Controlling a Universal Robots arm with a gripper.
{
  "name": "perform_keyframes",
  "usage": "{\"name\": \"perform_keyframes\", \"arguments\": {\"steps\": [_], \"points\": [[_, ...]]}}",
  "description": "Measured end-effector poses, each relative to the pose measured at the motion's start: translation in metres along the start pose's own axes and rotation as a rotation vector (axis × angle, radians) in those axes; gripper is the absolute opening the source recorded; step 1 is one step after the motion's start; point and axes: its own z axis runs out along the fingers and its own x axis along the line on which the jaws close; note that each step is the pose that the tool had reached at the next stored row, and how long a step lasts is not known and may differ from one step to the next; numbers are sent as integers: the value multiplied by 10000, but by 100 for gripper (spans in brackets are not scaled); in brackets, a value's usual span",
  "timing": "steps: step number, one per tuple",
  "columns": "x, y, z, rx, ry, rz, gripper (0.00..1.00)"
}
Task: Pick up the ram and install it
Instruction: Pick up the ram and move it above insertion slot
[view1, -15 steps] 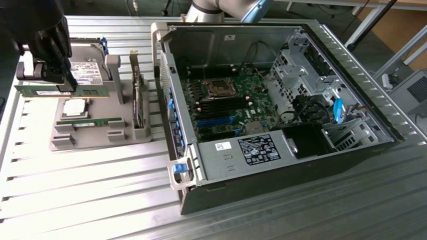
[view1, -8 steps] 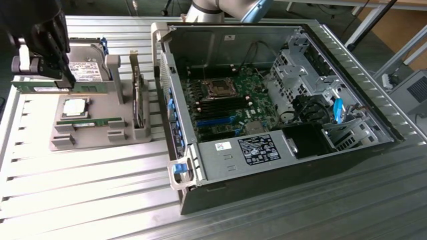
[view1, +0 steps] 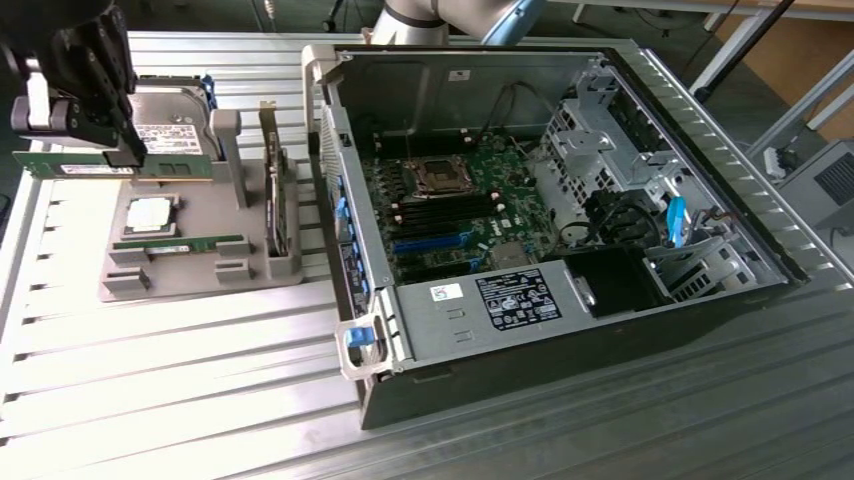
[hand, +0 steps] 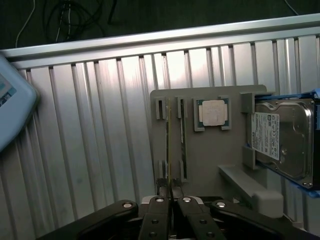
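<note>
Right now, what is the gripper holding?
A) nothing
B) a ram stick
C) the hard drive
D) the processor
B: the gripper is shut on the ram, held up above the holder, while the processor and hard drive rest on the holder.

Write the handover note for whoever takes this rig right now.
Gripper: shut on the ram, which it holds above the grey parts tray.
In the tray: a second ram stick, the processor and the hard drive.
Done: ram picked up.
Left: installing. The ram is apart from the open computer case, towards the exterior view's left.
</note>
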Motion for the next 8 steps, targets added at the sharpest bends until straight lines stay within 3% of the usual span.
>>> {"name": "perform_keyframes", "arguments": {"steps": [8], "points": [[-3, -4, -132, 0, 0, 0, 11]]}}
